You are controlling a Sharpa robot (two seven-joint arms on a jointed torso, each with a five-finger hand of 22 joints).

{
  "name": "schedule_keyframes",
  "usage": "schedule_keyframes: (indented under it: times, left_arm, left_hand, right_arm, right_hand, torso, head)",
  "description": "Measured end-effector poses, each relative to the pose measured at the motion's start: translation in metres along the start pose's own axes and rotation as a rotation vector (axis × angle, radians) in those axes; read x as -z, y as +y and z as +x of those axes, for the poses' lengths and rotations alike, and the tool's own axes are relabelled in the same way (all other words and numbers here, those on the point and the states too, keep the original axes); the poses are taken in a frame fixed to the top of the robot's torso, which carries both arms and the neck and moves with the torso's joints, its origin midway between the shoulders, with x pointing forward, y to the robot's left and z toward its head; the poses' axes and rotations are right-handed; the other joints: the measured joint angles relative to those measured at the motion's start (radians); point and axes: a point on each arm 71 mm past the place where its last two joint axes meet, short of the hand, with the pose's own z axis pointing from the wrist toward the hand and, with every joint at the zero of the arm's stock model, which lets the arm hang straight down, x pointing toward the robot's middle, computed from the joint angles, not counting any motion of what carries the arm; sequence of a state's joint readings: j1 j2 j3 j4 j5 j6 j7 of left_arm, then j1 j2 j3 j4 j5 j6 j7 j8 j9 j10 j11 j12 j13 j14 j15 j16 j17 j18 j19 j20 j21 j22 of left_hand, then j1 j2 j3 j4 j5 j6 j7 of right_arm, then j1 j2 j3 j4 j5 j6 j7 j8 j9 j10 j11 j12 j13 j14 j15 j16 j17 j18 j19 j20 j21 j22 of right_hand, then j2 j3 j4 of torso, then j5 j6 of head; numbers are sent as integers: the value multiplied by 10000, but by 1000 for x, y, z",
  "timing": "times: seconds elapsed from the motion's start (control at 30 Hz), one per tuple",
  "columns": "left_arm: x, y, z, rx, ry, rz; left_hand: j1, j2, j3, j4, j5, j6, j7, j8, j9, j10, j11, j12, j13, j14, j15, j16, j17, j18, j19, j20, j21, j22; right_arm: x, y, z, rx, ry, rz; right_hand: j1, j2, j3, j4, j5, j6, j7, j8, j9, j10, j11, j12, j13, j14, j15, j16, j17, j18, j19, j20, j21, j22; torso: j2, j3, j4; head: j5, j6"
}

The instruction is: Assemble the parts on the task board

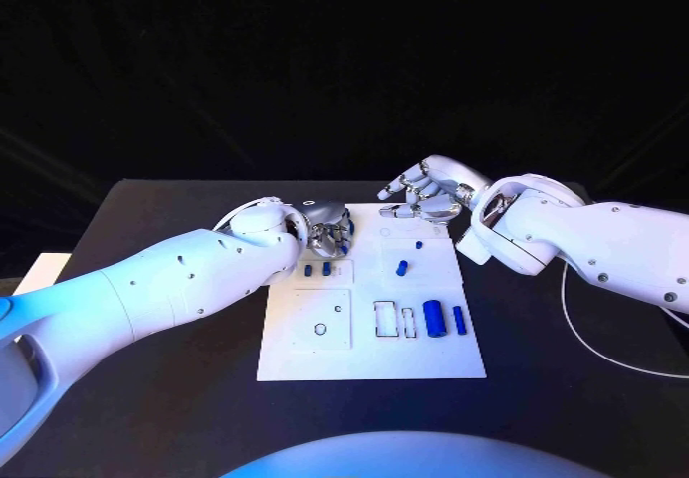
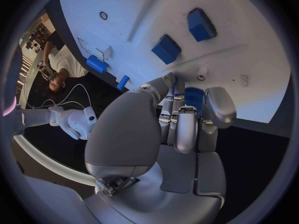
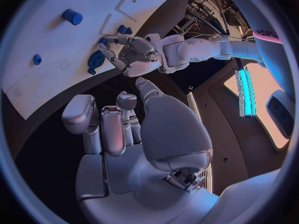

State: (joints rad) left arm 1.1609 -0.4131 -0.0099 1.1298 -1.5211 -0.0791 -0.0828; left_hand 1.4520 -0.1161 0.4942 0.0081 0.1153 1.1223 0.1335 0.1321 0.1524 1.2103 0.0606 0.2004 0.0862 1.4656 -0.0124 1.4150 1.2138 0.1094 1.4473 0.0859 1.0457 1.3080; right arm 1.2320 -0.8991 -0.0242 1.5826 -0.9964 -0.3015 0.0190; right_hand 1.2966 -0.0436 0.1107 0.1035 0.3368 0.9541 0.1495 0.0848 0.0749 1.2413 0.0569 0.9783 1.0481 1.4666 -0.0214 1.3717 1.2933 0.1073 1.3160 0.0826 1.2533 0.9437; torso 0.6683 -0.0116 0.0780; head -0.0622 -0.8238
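Parts: one blue piece (image 2: 194, 96) is gripped in the left hand (image 1: 325, 228), fingers closed round it at the board's far left corner.
Right hand (image 1: 428, 195): fingers loosely curled, holding nothing, above the far edge.
Task board (image 1: 370, 358): white, mid-table; blue cylinder (image 1: 434, 318) and slim blue bar (image 1: 460, 319) lie right of centre.
Table (image 1: 172, 398): black.

Two bulky white glossy plastic arms, the left arm (image 1: 172, 284) and the right arm (image 1: 603, 244), are built of rounded shell segments dotted with small dark screw holes; each ends in a silver metallic many-fingered hand, the left hand (image 1: 328, 227) and the right hand (image 1: 428, 191); up close the left hand (image 2: 168, 134) and right hand (image 3: 131, 134) show smooth grey padded palm and finger plates with chrome joints; a thin white cable (image 1: 603, 344) trails beside the right arm.
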Motion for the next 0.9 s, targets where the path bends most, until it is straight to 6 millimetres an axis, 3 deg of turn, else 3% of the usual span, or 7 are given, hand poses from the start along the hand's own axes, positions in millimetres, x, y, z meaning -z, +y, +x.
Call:
schedule_keyframes:
  times: [0.37,0.6,0.9]
  left_arm:
    - [30,23,-27,733,-388,-310]
    - [40,39,-27,976,-242,-691]
    - [39,44,-18,1201,-113,-893]
  left_hand:
    - [-118,-118,44,-45,0,0,0,-48,0,52,15,-112,0,0,0,0,-66,0,0,0,37,-1]
    - [-158,-77,44,-45,0,-2,1,-53,-1,51,15,-114,-1,0,1,0,-67,0,0,0,37,-2]
    - [-211,-130,43,-45,36,-3,0,-63,-4,52,15,-183,1,0,1,0,-88,0,-1,0,37,-3]
  right_arm:
    - [0,-2,-1,7,-23,54]
    - [1,-3,-1,2,-23,78]
    - [1,-4,0,-17,-2,84]
  right_hand:
    - [0,0,0,0,0,0,0,0,0,0,0,0,0,0,0,0,0,-1,0,0,0,0]
    - [0,0,0,0,0,0,0,0,0,0,0,0,0,0,0,0,0,-1,0,0,0,0]
    - [0,0,0,0,0,0,0,39,0,0,0,51,0,0,0,0,1,0,0,0,0,0]
  torso:
    - [-27,1,54]
    - [-43,-17,108]
    - [-44,-12,92]
  head:
    - [-12,32]
    - [-7,24]
    - [32,30]
